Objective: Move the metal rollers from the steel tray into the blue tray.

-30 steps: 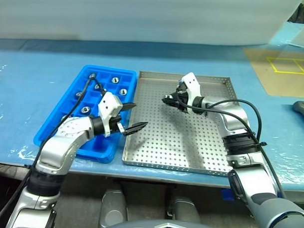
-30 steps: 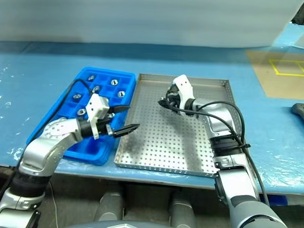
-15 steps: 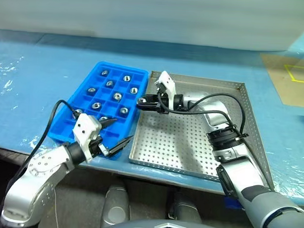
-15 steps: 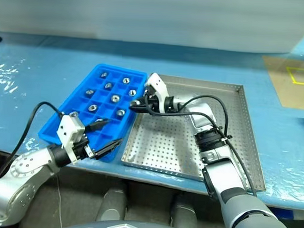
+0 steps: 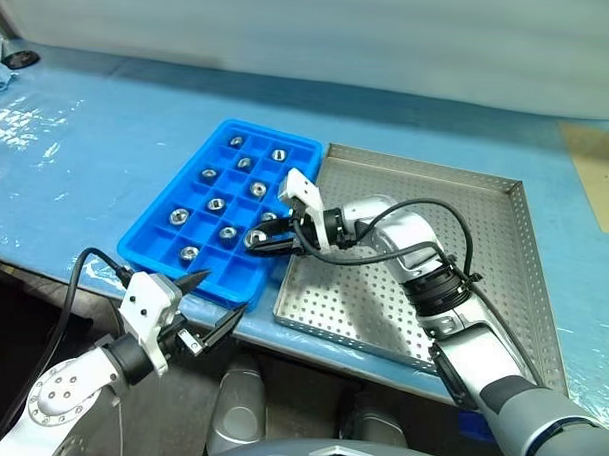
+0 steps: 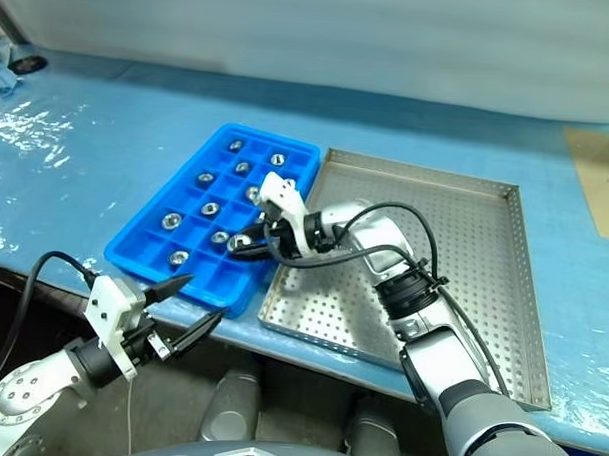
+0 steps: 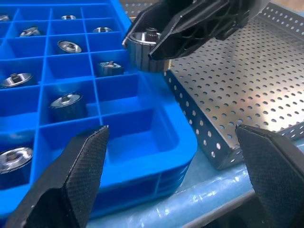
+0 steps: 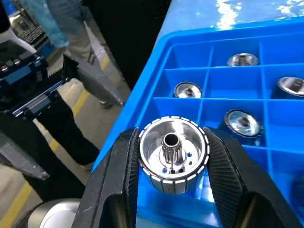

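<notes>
While the right gripper (image 8: pixel 171 190) has its two black fingers (image 8: pixel 116 185) clamped on the sides of one metal roller (image 8: pixel 172 153), that roller hangs over the near right part of the blue tray (image 5: pixel 154 245), just above the compartments beside the tray's right wall. The roller is shiny, ribbed round its edge, with a small post in its hollow middle. The left gripper (image 5: pixel 214 303) hovers off the near edge of the table (image 5: pixel 77 160), in front of the blue tray's near right corner, its fingers (image 7: pixel 71 175) spread wide with nothing between them.

About ten more metal rollers (image 5: pixel 213 204) sit singly in the blue tray's compartments, from the far end down to the near left; the nearest right compartments are bare. The steel tray (image 5: pixel 504 245) lies touching the blue tray's right side, its perforated floor showing no rollers. Both trays rest on the blue-covered table. In the right wrist view a person's legs (image 8: pixel 76 42) stand on the floor beyond the table edge. No readable writing or label shows on anything.
</notes>
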`<state>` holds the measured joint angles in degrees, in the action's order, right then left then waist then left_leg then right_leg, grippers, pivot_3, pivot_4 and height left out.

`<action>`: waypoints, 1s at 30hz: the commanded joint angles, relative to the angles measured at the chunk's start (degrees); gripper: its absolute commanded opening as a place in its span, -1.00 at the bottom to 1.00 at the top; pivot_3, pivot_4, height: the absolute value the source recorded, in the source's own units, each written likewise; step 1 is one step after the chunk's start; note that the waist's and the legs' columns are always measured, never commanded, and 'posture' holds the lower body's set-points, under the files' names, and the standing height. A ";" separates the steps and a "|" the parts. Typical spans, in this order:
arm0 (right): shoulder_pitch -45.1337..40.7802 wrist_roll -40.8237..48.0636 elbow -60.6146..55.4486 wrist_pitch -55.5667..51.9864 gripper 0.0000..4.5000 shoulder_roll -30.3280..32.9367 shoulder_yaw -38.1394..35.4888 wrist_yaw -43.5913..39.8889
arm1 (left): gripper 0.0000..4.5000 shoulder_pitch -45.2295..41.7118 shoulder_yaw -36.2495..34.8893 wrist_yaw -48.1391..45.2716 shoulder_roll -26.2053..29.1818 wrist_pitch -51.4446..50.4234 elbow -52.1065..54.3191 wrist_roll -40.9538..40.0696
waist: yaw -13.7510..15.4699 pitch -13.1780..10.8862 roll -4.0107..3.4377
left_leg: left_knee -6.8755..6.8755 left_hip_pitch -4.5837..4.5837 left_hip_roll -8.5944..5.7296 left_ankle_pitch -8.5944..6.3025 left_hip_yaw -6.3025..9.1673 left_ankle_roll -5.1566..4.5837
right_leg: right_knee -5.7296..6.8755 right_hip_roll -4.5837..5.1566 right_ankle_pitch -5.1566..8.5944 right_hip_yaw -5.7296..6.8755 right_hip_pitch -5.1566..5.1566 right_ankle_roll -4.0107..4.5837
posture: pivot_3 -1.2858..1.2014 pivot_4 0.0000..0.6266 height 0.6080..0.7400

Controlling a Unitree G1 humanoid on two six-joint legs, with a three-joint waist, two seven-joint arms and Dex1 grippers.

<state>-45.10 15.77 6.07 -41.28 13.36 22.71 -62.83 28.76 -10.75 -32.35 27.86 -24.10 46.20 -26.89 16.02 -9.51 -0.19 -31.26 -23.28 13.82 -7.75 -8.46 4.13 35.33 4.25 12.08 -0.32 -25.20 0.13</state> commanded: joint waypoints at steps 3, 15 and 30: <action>0.38 -1.26 -3.02 -0.11 -0.29 -0.60 4.59 0.36 | 1.00 1.38 -0.11 1.02 -1.05 2.13 2.45 -0.04 | 0.79 0.00 0.00 | 0.00 0.04 -0.02 0.00 0.00 0.00 | 0.00 -0.01 0.00 -0.08 0.00 -0.01 | 0.46 -0.52 1.00; -0.95 -6.26 0.25 -0.12 -0.29 -1.86 8.67 3.27 | 1.00 0.57 0.08 1.32 -0.54 1.48 2.37 -0.64 | 2.42 0.01 0.00 | 0.04 0.13 -0.04 0.00 0.00 0.01 | 0.00 -0.05 0.01 -0.18 0.01 -0.01 | 0.46 -0.52 1.00; -1.43 -6.57 3.54 2.07 0.91 -2.29 5.72 4.02 | 1.00 -3.37 0.76 1.87 -0.78 1.15 0.26 -1.35 | 2.48 0.02 0.00 | 0.01 0.15 -0.05 0.01 0.00 0.02 | 0.07 -0.05 0.00 -0.18 0.02 -0.01 | 0.44 -0.52 1.00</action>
<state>-46.12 8.01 9.73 -39.43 11.43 30.46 -58.52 25.79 -10.42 -30.77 27.14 -23.12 45.82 -27.65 18.50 -9.48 -0.19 -31.26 -23.14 13.77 -7.74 -8.46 4.16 35.41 4.20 12.08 -0.50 -25.18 0.12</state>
